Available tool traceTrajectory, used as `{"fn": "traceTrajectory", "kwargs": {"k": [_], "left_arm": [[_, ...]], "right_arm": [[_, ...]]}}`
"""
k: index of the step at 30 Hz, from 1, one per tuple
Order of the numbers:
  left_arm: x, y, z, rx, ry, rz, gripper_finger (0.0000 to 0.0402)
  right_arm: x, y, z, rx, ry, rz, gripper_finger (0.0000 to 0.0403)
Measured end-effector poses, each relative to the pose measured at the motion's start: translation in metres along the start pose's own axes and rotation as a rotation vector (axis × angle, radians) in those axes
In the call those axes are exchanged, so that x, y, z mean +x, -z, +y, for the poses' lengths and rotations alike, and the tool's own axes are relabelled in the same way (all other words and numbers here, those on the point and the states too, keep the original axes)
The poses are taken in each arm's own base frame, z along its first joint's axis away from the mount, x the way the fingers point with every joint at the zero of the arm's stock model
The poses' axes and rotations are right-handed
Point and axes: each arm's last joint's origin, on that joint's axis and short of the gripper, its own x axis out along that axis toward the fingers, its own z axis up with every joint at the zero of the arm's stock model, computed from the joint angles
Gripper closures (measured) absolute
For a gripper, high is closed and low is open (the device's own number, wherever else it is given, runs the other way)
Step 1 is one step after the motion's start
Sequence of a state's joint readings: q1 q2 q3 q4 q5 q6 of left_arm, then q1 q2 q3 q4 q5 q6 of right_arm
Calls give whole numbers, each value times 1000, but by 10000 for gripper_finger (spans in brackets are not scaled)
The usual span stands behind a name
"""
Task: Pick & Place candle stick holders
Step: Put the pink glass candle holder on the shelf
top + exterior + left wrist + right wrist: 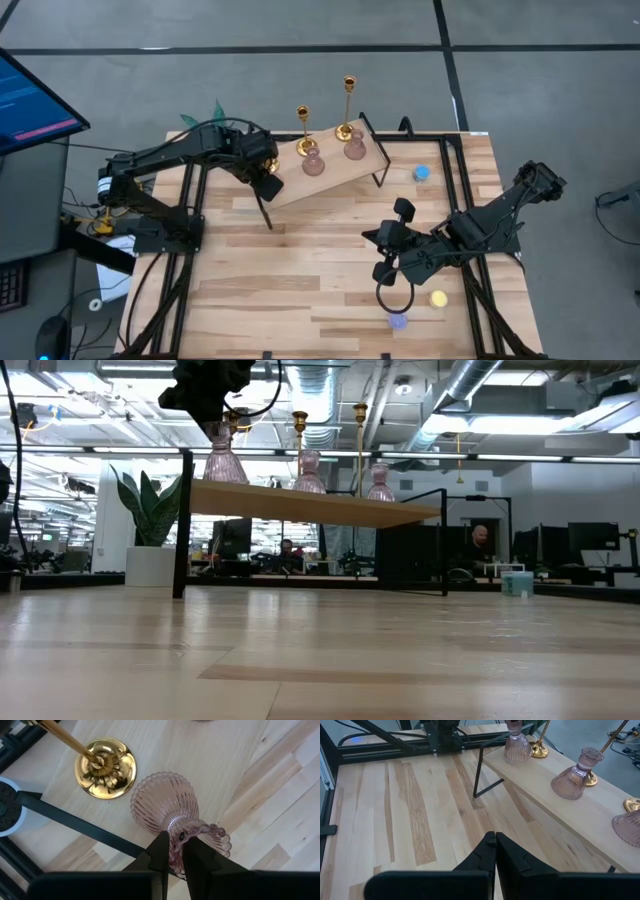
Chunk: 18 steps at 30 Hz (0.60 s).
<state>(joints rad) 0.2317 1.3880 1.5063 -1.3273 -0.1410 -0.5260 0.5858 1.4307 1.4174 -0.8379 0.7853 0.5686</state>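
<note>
On the raised wooden shelf (pixel 330 172) at the back of the table (pixel 300 290), the left end effector (pixel 172 851) is pinched nearly closed on the frilled rim of a pink glass holder (pixel 167 807), which stands on the shelf's left end just beside the round base of a gold candlestick (pixel 105 768). Gripping by the narrow neck from above appears meant to keep the bulbous body clear of the fingers and let it sit flat; whether its base fully bears on the board cannot be told. The piece stands upright, mouth up, its long axis vertical.

Moving right along the shelf, a second gold candlestick (pixel 304 130) rises behind a second pink holder (pixel 313 163), and the tallest gold candlestick (pixel 347 105) stands behind a third pink holder (pixel 355 148). All are upright, thin stems pointing straight up, and the pairing suggests a tidy display row with tall pieces at the back edge.

Lower right, the right end effector (pixel 495 847) hangs high above bare table planks, its fingers closed together on nothing, seemingly parked well apart from the shelf. Small blue (pixel 421 172) and yellow lights (pixel 438 298) lie on the table near that arm, while a green plant (pixel 150 510) stands beyond the shelf's left end.
</note>
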Motion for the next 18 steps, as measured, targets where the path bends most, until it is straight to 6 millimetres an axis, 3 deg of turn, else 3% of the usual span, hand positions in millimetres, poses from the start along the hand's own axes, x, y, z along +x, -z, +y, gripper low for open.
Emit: {"fn": "traceTrajectory", "kwargs": {"k": [18], "left_arm": [[0, -1, 0, 23, -8, -17, 331]], "right_arm": [[0, 0, 0, 0, 0, 0, 403]]}}
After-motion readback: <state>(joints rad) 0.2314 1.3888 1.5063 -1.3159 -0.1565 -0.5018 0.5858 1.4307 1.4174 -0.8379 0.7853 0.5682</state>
